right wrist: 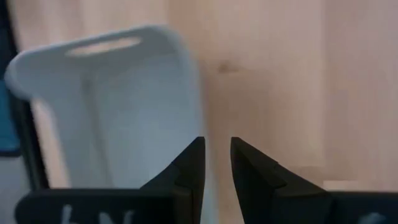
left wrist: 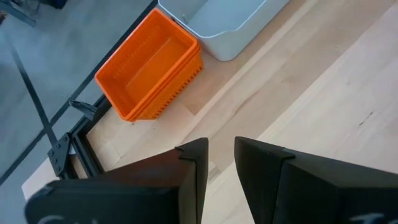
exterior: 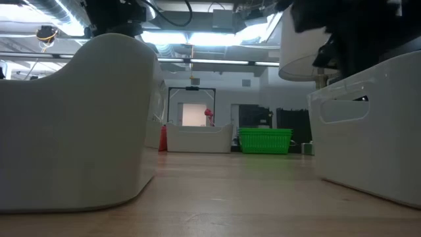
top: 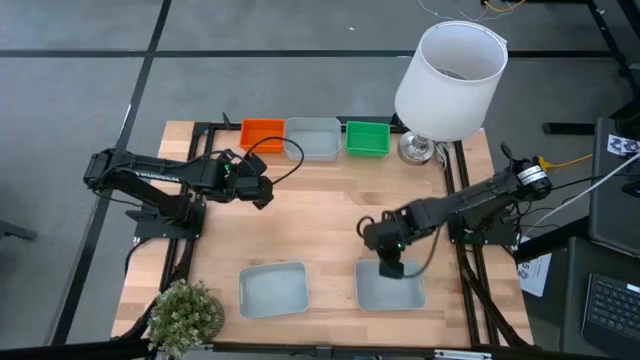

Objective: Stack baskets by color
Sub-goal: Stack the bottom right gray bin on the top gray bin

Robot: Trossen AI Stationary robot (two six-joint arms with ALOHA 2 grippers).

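Orange, grey-blue and green baskets sat in a row along the desk's [top: 330, 215] far edge: the orange basket [top: 263, 133], a grey-blue basket [top: 312, 139], the green basket [top: 367, 138]. The left hand [top: 262, 190] hovered near the orange one, fingers slightly parted, holding nothing. Two more grey-blue baskets lay at the near edge [top: 273, 288] [top: 390, 287]. The right hand [top: 390, 268] hung over the rim of the right-hand one, narrowly open and empty. Closing off-centre, I judged, might tip that basket or let its wall slip free.
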